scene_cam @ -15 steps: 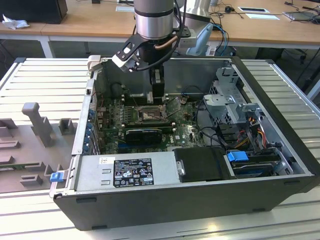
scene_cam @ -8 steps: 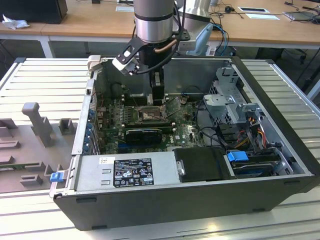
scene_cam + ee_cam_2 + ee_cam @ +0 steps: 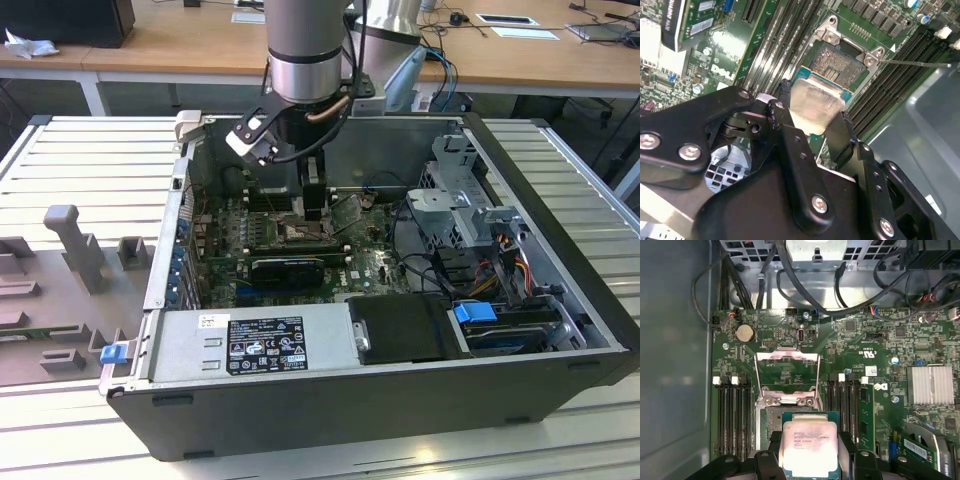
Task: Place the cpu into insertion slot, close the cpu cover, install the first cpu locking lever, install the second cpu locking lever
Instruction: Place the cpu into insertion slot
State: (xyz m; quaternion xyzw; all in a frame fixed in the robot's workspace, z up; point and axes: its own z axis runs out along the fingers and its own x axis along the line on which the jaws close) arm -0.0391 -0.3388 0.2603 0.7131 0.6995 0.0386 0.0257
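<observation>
Pincer (image 3: 814, 119) clamps cpu (image 3: 810, 446) by 2 edges, over insertion slot (image 3: 840, 62), apparently not seated yet. Cpu cover (image 3: 786, 371) flipped open; closing + locking undone. Step 1 of 4.

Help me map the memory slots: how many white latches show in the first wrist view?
4. Two white latches flank one side of the open cpu cover, two the other; the gripper may hide more.

Silver-topped cpu (image 3: 809, 447) hovers just over the bare insertion slot (image 3: 840, 62); cpu cover (image 3: 786, 356) is hinged open, seemingly at its two o'clock in the exterior view.
</observation>
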